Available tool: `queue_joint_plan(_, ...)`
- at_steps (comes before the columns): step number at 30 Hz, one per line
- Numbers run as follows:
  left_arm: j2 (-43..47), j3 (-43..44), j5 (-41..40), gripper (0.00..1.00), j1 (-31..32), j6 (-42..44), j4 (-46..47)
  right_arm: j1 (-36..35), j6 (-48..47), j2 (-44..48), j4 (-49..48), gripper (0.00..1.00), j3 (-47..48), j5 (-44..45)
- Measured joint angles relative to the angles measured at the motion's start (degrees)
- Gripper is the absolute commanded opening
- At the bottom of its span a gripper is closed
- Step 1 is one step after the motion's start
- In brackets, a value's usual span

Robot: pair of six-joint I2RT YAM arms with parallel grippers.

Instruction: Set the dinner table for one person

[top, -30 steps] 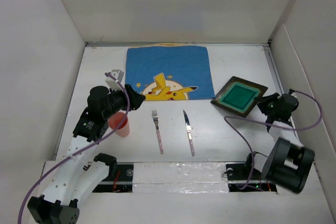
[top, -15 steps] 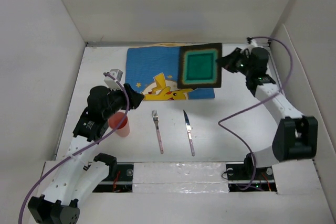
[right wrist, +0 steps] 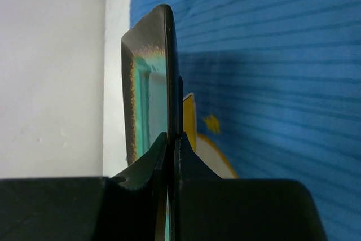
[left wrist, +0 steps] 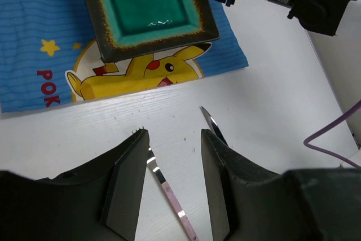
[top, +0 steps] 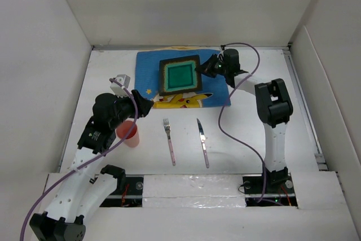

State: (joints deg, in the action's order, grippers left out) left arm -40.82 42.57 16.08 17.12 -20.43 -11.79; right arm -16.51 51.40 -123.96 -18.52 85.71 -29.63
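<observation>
The only writing I can read is on the blue striped cloth placemat [top: 148,70]. Beside its yellow cartoon creature, the left wrist view shows red letters "POK", cut off by the placemat's edge.

The placemat lies at the far middle of the plain white tabletop [top: 248,134], which is boxed in by white walls on three sides. The right claw [top: 210,67] is clamped on the right rim of a square teal plate with a dark brown rim [top: 179,75]. It holds the plate over the middle of the mat, but I can't tell whether the plate rests on the cloth.

The right wrist view sees the plate [right wrist: 148,94] edge-on, with its rim pinched tight between the fingers. From above, its full square face shows.

The left claw [left wrist: 174,134] hangs over bare tabletop with its jaws partway apart and nothing between them. A pink-handled metal fork [top: 169,142] and a matching knife [top: 202,142] lie side by side, apart, near the mat's near edge. A red-orange plastic cup [top: 128,134] stands just beside the left arm. The tabletop to the right of the knife is open.
</observation>
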Motion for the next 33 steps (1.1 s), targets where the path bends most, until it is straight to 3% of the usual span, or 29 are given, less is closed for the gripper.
queue_joint_plan(8,0.00,0.00,0.07,0.39,0.00,0.00,-0.02,-1.70,6.14,-7.69,-5.14,0.00,3.37,2.97)
queue_joint_plan(20,-0.02,0.00,0.33,0.39,0.00,-0.02,-0.02,-2.32,6.91,-12.20,-4.02,0.00,6.12,3.13)
queue_joint_plan(24,-0.09,0.00,0.37,0.39,0.00,0.00,0.00,-2.19,6.73,-12.33,-3.26,0.21,6.67,2.40)
queue_joint_plan(25,-0.15,0.00,0.39,0.39,0.00,-0.02,0.00,-2.14,6.78,-12.35,-2.62,0.35,7.23,1.88)
queue_joint_plan(28,-0.26,0.00,0.37,0.39,0.00,-0.02,-0.02,-1.79,5.99,-12.35,-1.05,0.54,9.55,-0.09)
queue_joint_plan(33,-0.26,-0.02,0.37,0.39,0.00,-0.02,-0.02,-1.27,1.62,-11.67,4.13,0.65,11.26,0.11)
